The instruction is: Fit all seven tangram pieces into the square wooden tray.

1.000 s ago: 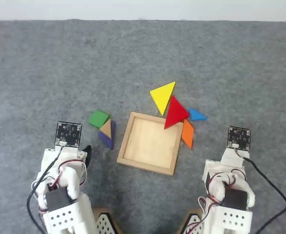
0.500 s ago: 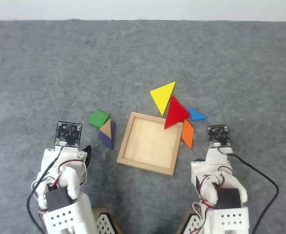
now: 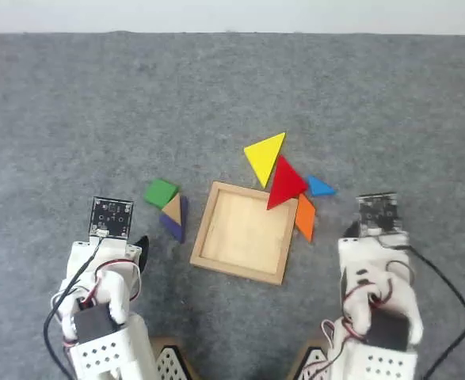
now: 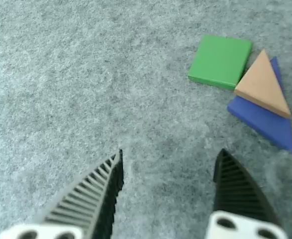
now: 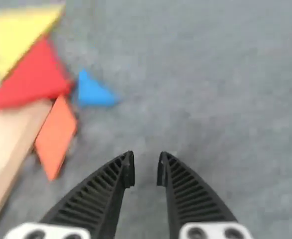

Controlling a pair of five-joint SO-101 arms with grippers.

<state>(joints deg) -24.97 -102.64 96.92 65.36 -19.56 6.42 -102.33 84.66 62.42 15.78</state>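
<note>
The square wooden tray (image 3: 244, 231) is sitting mid-worktop between the two arms, slightly rotated. The red triangle (image 3: 285, 182) is overlapping the tray's far right corner, and the rest of it is lying on the grey worktop (image 3: 97, 103). The yellow triangle (image 3: 265, 156) is lying just far of the red triangle, touching it. The small blue triangle (image 3: 319, 188) is lying just right of the red one. The orange parallelogram (image 3: 305, 216) is lying along the tray's right edge, outside the tray. Left of the tray, the green square (image 3: 161, 192) is lying just beside the tan triangle (image 3: 172, 208), which is lying against the dark blue triangle (image 3: 174, 224), seemingly partly on top of it. The left gripper (image 4: 168, 174) is hanging at near left over bare worktop, near of the green square, its fingers spread wide and gripping nothing. The right gripper (image 5: 145, 169) is hanging at near right over bare worktop, right of the orange parallelogram and near of the small blue triangle, its fingers showing a narrow gap and holding nothing.
</note>
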